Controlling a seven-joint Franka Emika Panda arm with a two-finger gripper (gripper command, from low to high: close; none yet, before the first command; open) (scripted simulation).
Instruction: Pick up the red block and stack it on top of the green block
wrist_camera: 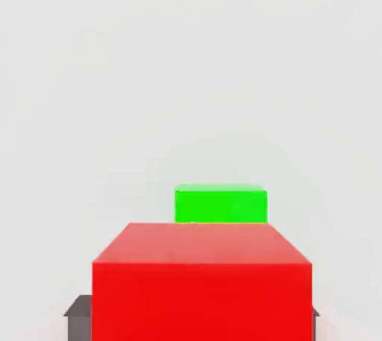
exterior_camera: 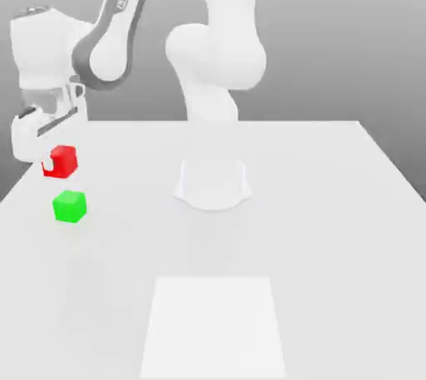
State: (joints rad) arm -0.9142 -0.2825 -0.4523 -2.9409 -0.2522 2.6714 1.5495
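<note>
Claw (exterior_camera: 52, 162) clamped tight on the red block (exterior_camera: 61, 161); we see it lifted off the worktop (exterior_camera: 333, 204), just above the green block (exterior_camera: 70, 206), not touching.

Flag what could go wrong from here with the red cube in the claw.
1. Misalignment: the red block, held in the claw, sits up and to the exterior view's left of the green block; releasing now would likely miss.
2. Knock: the gap between the cubes looks small, so a low approach could shove green away.
3. Edge: both sit near the table edge.
</note>
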